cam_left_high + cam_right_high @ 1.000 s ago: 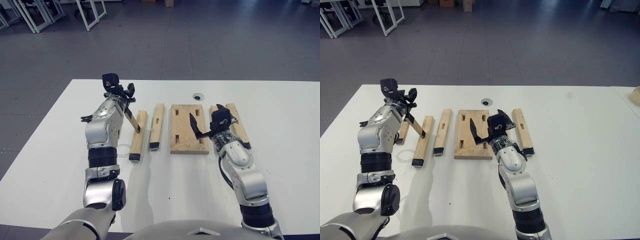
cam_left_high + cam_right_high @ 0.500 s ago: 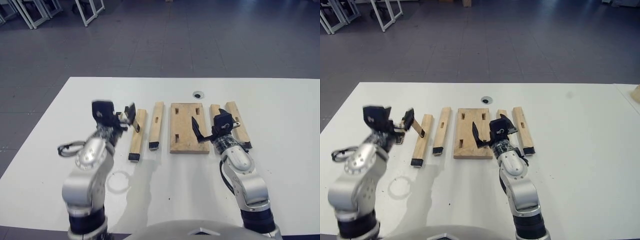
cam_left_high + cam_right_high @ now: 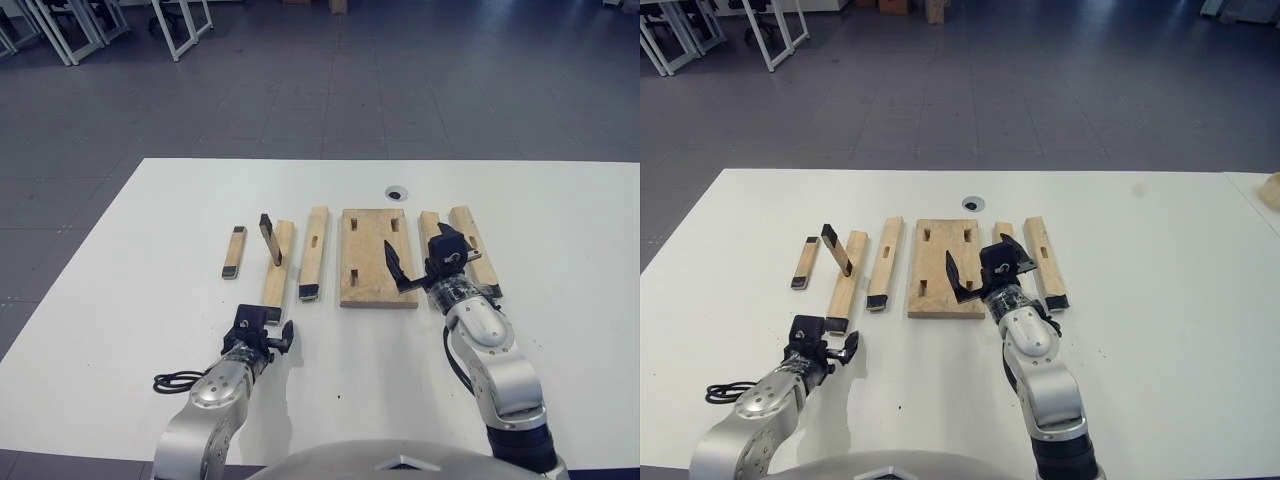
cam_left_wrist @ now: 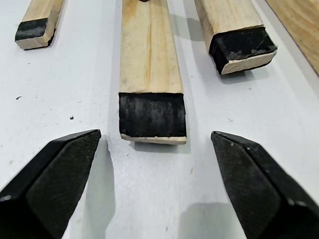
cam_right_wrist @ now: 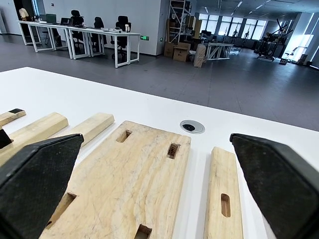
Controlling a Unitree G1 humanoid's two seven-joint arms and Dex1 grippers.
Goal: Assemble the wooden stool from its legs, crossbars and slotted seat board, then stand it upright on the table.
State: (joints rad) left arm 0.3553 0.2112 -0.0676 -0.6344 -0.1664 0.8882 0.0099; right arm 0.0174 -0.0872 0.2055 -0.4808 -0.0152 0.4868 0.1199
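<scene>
- Our left tool (image 3: 268, 330) sits low over the desk (image 3: 150, 220), its fingers (image 4: 60, 164) spread wide apart and holding nothing. It is lined up with the black-capped near end (image 4: 152, 115) of one leg (image 3: 276, 270), just short of touching it.
- A crossbar (image 3: 268, 238) stands tilted in that leg's slot. We cannot tell how firmly it is seated.
- A loose crossbar (image 3: 233, 251) lies flat just to the left, and a second leg (image 3: 313, 250) lies just to the right.
- The seat board (image 3: 372, 240) lies flat in the middle with its slots facing up. Two further legs (image 3: 468, 235) lie side by side against its right edge.
- Our right tool (image 3: 420, 262) hovers over the board's near right corner, its fingers also apart and empty.
- We judge the assembly barely begun: one crossbar is in a slot and everything else lies separate.
- The legs look like light, stiff, plain timber with smooth faces, so they could slide on the desk when pushed.
- We would pinch a leg across its narrow width, at its dark-capped near end.
- The standing crossbar may topple or lever out if the leg is tipped, so that leg wants a level lift.
- The board is wide and flat, and we would take it by an edge.
</scene>
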